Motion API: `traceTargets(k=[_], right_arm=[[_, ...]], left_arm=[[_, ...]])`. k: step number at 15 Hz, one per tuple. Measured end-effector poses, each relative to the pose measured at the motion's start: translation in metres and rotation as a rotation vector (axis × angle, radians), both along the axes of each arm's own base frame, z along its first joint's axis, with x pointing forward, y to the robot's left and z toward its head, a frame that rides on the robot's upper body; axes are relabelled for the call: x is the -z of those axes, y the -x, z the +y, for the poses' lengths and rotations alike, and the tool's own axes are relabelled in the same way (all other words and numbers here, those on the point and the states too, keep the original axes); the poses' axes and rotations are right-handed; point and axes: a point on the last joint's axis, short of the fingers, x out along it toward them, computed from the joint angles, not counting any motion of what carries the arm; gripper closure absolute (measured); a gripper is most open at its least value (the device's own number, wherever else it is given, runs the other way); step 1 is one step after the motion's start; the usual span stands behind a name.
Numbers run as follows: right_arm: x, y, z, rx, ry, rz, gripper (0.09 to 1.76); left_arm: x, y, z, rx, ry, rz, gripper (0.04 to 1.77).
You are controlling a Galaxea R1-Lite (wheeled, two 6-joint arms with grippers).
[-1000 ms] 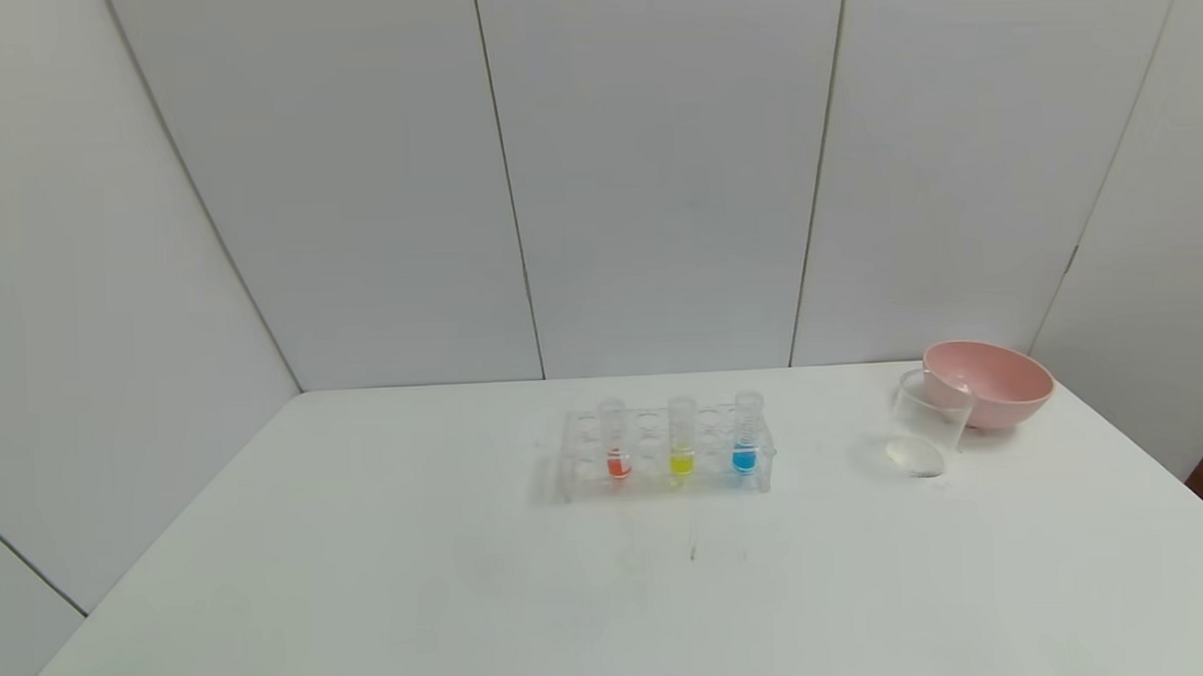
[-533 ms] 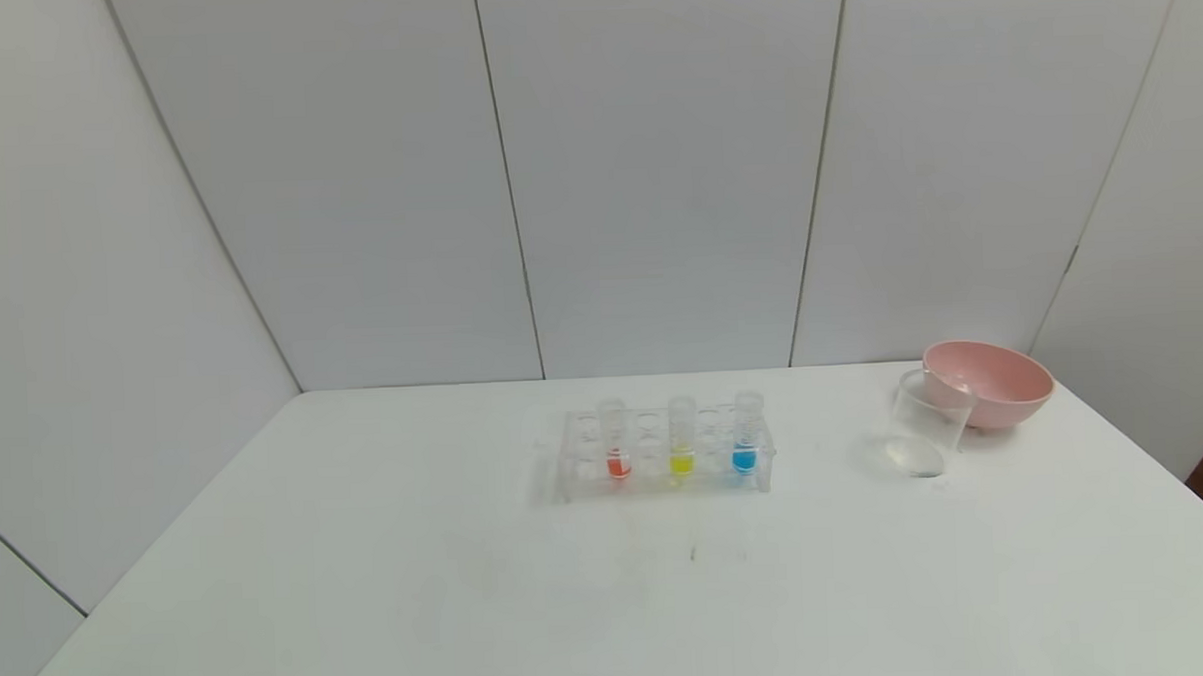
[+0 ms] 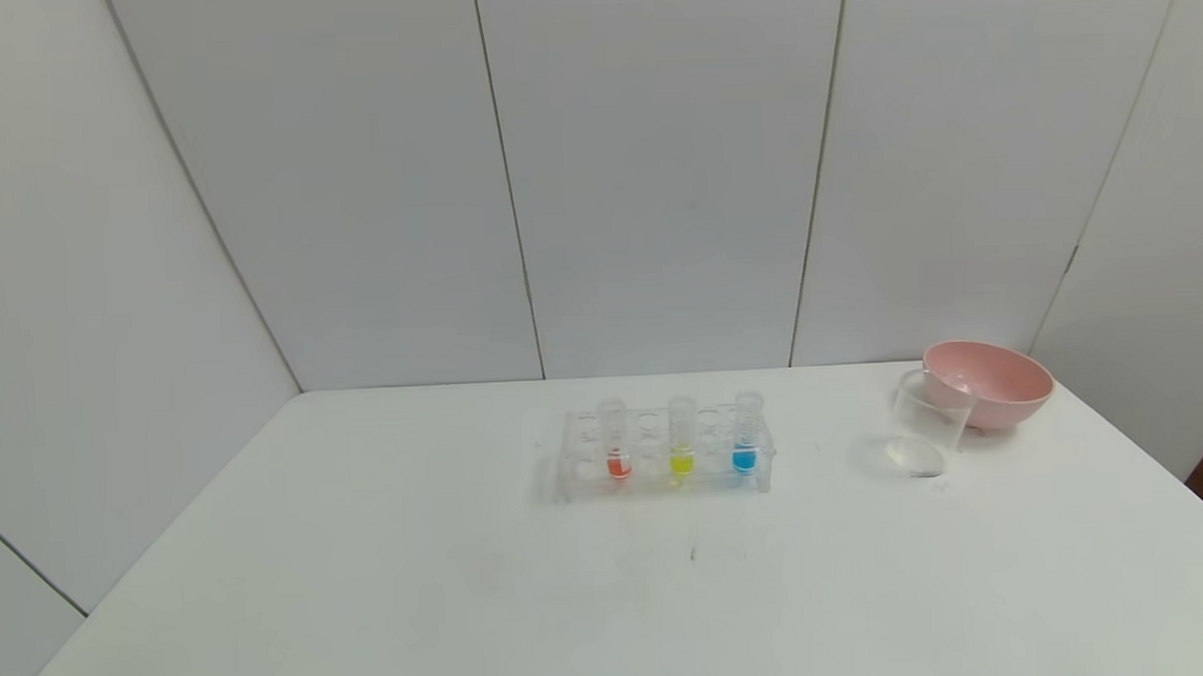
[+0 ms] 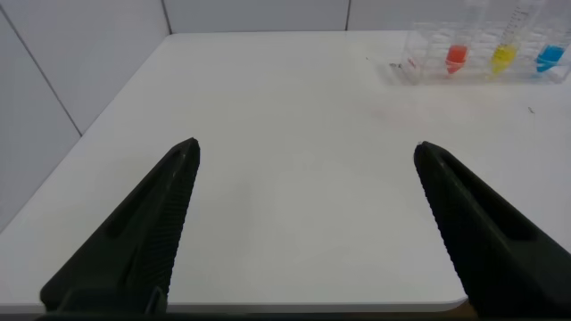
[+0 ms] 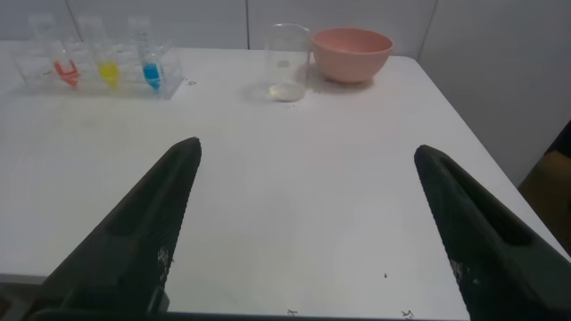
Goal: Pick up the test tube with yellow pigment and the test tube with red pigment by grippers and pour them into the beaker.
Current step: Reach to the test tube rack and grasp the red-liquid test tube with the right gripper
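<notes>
Both grippers, left (image 4: 303,192) and right (image 5: 303,192), are held with fingers apart well short of the rack (image 3: 663,454), which holds the red tube (image 3: 616,443) and yellow tube (image 3: 681,438); the beaker (image 3: 927,426) stands right of it.

There are three test tubes: one test tube with red pigment (image 3: 616,444), one test tube with yellow pigment (image 3: 681,439) and one tube with blue liquid (image 3: 746,435). There is one clear rack (image 3: 663,471). There is one beaker (image 3: 927,426). There is one pink bowl (image 3: 989,382). There is one white counter (image 3: 370,576). There are two end effectors: the left end effector (image 4: 303,223) and the right end effector (image 5: 303,223).
</notes>
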Motion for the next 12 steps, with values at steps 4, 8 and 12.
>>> traceTargets(k=[4,8,12], right_arm=[[-0.026,-0.008,0.002,-0.086,-0.027,0.041,0.14],[-0.065,-0.031,0.004,-0.191,-0.038,0.083,0.14],[-0.102,-0.072,0.008,-0.274,-0.046,0.163,0.14]], left_arm=[[0.0,0.0,0.0,0.0,0.0,0.0,0.09],[0.0,0.0,0.0,0.0,0.0,0.0,0.09],[0.0,0.0,0.0,0.0,0.0,0.0,0.09]])
